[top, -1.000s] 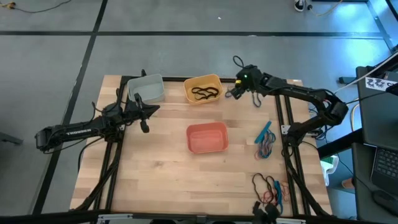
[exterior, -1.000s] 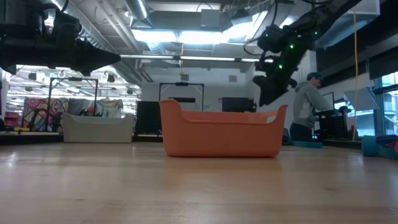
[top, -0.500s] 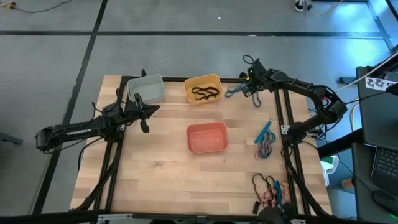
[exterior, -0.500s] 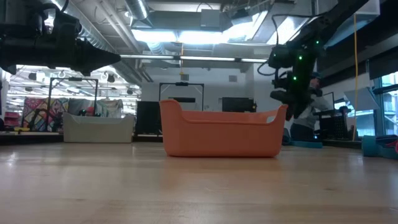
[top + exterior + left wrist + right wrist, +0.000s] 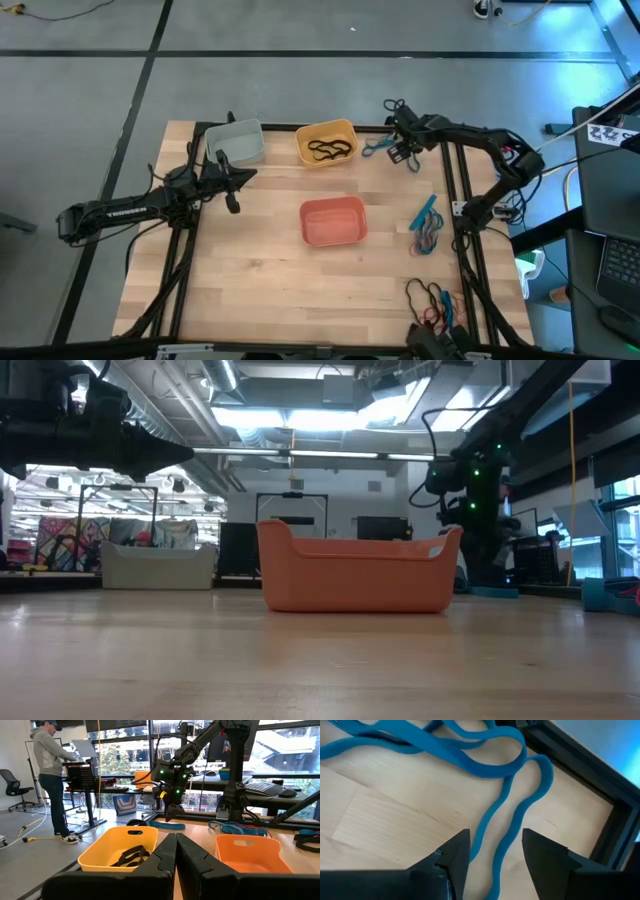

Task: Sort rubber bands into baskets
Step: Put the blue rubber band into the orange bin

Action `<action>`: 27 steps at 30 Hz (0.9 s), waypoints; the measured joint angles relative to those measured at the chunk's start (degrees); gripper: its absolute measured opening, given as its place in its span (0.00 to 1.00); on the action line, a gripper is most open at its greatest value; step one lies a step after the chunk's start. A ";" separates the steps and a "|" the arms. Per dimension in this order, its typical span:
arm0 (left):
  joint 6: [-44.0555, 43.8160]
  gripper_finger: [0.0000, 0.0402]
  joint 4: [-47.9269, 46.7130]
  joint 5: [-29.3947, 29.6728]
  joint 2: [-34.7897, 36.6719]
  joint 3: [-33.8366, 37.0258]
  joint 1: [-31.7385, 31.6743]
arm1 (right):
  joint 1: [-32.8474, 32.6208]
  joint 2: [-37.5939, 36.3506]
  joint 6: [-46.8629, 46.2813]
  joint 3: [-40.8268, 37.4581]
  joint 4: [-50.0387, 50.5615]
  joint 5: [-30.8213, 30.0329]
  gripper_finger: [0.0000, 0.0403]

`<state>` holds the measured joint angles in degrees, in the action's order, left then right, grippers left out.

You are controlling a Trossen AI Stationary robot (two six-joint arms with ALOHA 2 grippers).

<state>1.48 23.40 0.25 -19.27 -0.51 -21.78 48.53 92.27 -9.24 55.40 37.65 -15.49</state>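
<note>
Rubber bands in blue [image 5: 505, 827] are seen directly beneath the right gripper [image 5: 492, 855], whose fingers are spread with one loop lying on the wood in the gap between them. The loop's long axis is seen to run forward from between the fingertips toward the black frame rail [image 5: 580, 785] at the table's far edge, so a straight descent and a closing of the fingers is judged enough to catch it across its narrow width. In the high view the right gripper [image 5: 400, 143] is placed at the far right of the table, over a small blue tangle [image 5: 378, 146] just beside the yellow basket [image 5: 327, 143], which already holds black bands [image 5: 330, 150].

Farther out, the salmon basket [image 5: 333, 221] is set near the table's middle and the pale grey basket [image 5: 236, 142] at the far left. More bands are left unsorted: a blue and dark cluster [image 5: 427, 225] on the right side, well apart from the gripper, and a mixed heap [image 5: 432, 302] near the front right corner.

The left gripper [image 5: 231, 178] is held beside the grey basket, its fingers pressed together on nothing in the left wrist view [image 5: 175, 865]. The right arm is clearly the nearer one to the blue tangle.
</note>
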 joint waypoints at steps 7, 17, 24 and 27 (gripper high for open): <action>0.00 0.01 0.00 0.00 0.02 0.00 0.00 | -0.11 0.67 -0.32 0.00 -0.29 -1.03 0.45; -0.02 0.01 0.00 0.00 0.00 0.00 0.00 | -0.11 1.14 -2.84 0.00 -0.29 -0.42 0.45; -0.03 0.01 0.00 0.00 0.02 0.00 0.00 | -0.13 5.49 -2.56 0.00 -1.75 -0.02 0.45; -0.02 0.01 0.00 0.00 0.02 0.00 0.00 | -0.13 6.77 -2.56 0.00 -2.08 0.02 0.44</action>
<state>1.45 23.40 0.25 -19.25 -0.52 -21.78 48.40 99.04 -11.80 55.40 35.57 -15.47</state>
